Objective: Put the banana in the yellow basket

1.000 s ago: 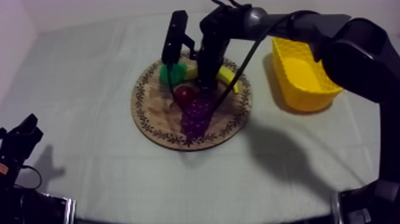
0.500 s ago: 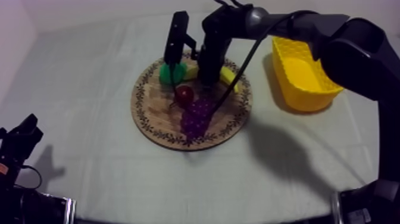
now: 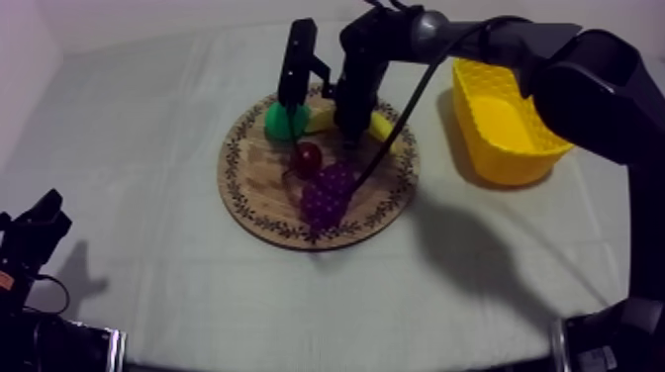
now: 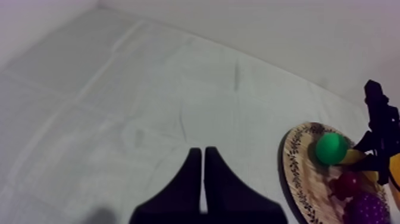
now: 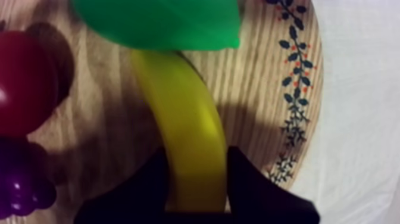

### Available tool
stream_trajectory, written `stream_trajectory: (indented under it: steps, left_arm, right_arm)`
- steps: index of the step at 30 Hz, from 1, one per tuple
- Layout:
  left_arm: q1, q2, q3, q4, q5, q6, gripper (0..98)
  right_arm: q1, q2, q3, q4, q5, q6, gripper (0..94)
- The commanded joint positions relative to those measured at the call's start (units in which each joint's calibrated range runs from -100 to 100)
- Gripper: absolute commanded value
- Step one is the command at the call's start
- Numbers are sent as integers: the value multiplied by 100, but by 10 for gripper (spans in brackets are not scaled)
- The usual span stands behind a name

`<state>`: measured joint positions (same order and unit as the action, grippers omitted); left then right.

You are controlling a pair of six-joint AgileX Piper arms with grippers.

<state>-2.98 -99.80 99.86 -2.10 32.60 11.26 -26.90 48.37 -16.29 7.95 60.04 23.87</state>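
Evidently the right tool (image 5: 197, 158) is closing across the banana (image 5: 186, 113), which lies on the wooden board (image 5: 253, 89), its long axis running straight away from the tool toward the pear (image 5: 161, 21). The yellow basket (image 3: 515, 158) stands beside the board on the right arm's side. The left tool (image 4: 204, 179), fingers together, rests well apart.
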Motion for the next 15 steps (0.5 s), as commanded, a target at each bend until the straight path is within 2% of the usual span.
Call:
stream_trajectory:
  steps: [1,5,10,15]
  left_arm:
    - [-3,-3,3,2,-2,0,1]
    - [-3,-3,3,2,-2,0,1]
    - [-3,-3,3,2,-2,0,1]
    - [-3,-3,3,2,-2,0,1]
  right_arm:
    - [-8,-7,19,-13,-48,-2,264]
    - [-17,-6,63,-12,-101,-12,215]
    - [-14,-6,94,5,-195,-89,111]
    - [1,-6,73,0,-208,-116,73]
